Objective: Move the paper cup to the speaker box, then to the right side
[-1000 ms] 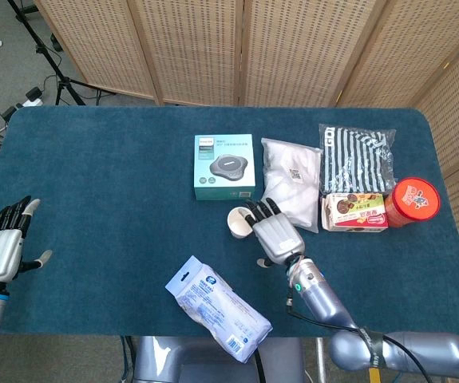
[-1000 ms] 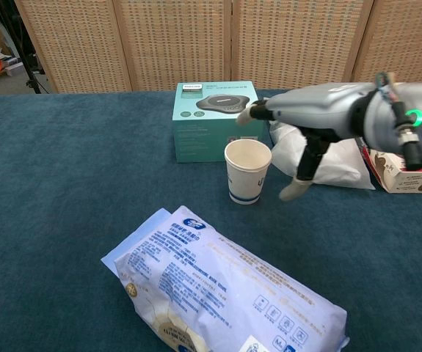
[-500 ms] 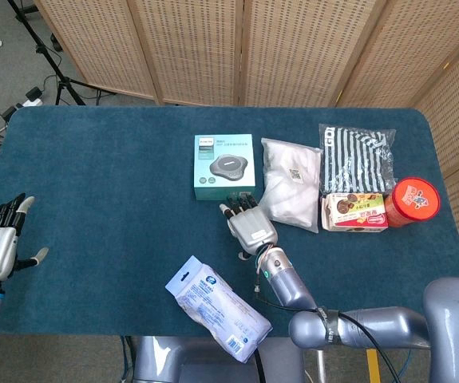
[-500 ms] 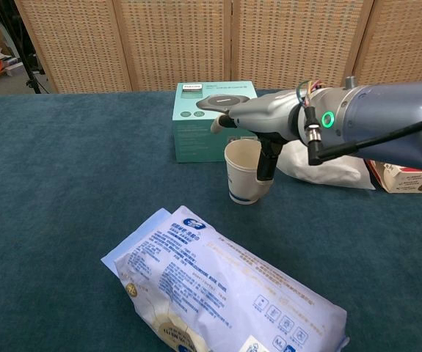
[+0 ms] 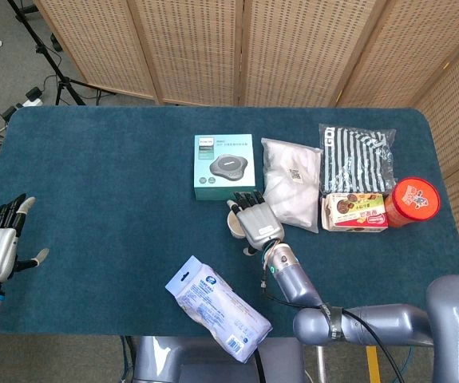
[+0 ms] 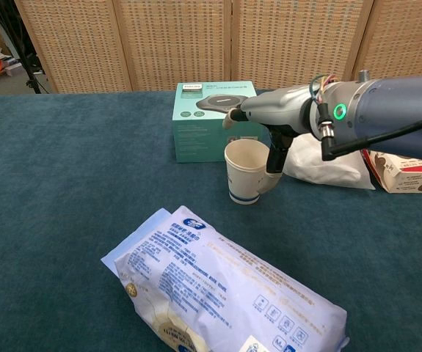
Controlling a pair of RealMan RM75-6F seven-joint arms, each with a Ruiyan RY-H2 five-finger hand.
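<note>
Paper cup (image 6: 247,171): upright on the blue table (image 5: 101,175), mouth open, just in front of the speaker box (image 6: 212,120) and near its front right corner; from the head view only a sliver of its rim (image 5: 234,223) shows past my hand.

My right hand (image 5: 258,221): over and beside the cup, fingers pointing toward the box. In the chest view my thumb (image 6: 272,173) hangs down against the cup's right wall, the other fingers reaching past the rim toward the box. Whether I truly grip the cup I cannot tell.

My left hand (image 5: 0,243): low at the table's near left edge, fingers spread, holding nothing, well apart from everything else.

Open room: bare cloth all along the left half, from the box to the left edge.

Right of the cup (crowded): white bag (image 5: 291,182) just beside the box, striped cloth (image 5: 357,155) beyond it, snack box (image 5: 355,211) in front of that, red tub (image 5: 412,200) near the right edge.

Near edge: a blue-and-white packet (image 6: 225,290) lying flat, overhanging the front edge in the head view.
</note>
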